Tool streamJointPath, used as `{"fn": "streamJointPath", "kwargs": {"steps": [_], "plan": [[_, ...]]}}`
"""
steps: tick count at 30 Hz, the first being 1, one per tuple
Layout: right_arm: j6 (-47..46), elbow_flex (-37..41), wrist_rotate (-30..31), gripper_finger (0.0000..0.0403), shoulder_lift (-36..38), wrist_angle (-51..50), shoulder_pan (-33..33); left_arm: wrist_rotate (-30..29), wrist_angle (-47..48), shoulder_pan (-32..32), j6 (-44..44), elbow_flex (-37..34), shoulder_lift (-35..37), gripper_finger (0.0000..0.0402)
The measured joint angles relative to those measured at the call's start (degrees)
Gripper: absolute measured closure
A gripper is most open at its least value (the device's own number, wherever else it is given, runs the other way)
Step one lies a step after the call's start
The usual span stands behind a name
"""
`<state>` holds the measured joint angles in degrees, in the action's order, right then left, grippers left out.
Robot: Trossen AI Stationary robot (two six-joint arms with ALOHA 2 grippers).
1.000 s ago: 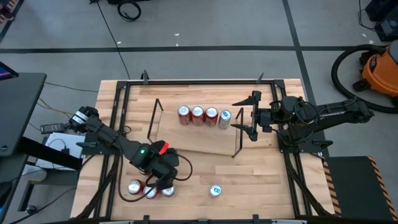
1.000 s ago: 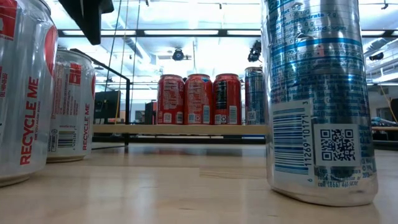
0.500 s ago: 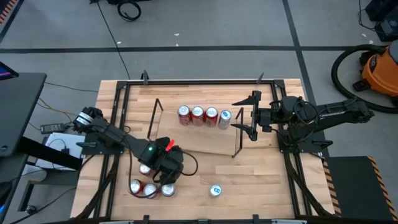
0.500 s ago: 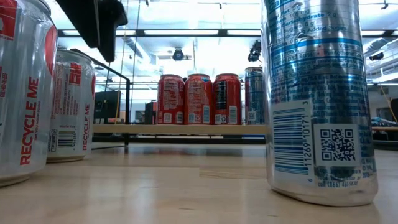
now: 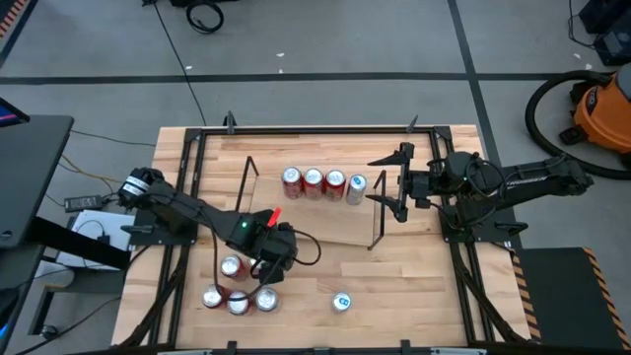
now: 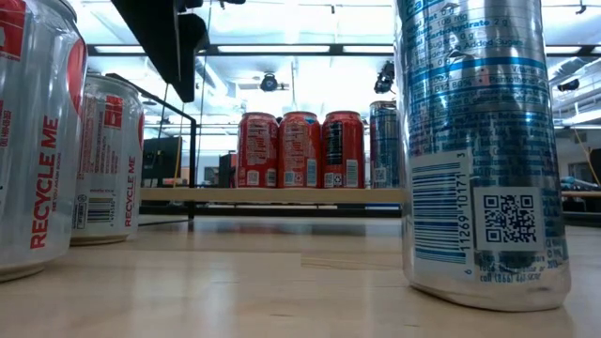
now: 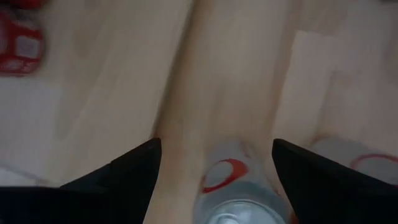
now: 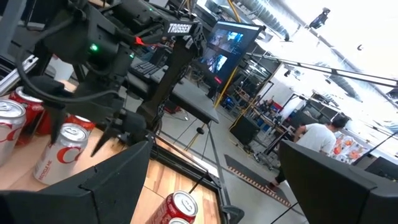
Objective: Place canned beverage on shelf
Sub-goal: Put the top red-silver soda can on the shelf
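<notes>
The shelf (image 5: pixel 315 222), a light-wood board with black wire ends, stands mid-table and carries three red cans (image 5: pixel 314 180) and a silver-blue can (image 5: pixel 356 187). Several silver-and-red cans (image 5: pixel 233 266) stand upright on the tabletop at the near left. A blue can (image 5: pixel 341 301) stands alone near the front and looms large in the low view (image 6: pixel 479 141). My left gripper (image 5: pixel 268 276) is open and points down over the near-left cans. One of these cans (image 7: pixel 231 186) shows between its fingers, untouched. My right gripper (image 5: pixel 371 181) is open, level, at the shelf's right end.
Black rails (image 5: pixel 202 133) frame the tabletop. The shelf's wire ends (image 5: pixel 246 192) rise at the left and right of the board. Bare wood (image 5: pixel 414 286) lies at the near right. A person (image 8: pixel 314 134) is in the room beyond the table.
My left gripper has gone toward the table's far edge and a little to the right, away from the near-left cans. This has uncovered one more silver-and-red can standing on the table.
</notes>
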<state>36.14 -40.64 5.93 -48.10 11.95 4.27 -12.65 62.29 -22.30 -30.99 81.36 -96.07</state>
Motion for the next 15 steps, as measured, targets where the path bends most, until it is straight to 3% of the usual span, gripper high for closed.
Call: {"fn": "streamJointPath", "kwargs": {"steps": [9, 15], "plan": [[0.00, 0.00, -0.01, 0.0034, -0.61, -0.11, -0.06, 2.03, 0.03, -2.26, -1.84, 0.00, 0.00, 0.0083], [0.00, 0.00, -0.02, 0.0034, -0.68, 0.26, -0.06, -0.83, 0.50, -4.27, -5.54, -0.01, -0.83, 0.0070]]}}
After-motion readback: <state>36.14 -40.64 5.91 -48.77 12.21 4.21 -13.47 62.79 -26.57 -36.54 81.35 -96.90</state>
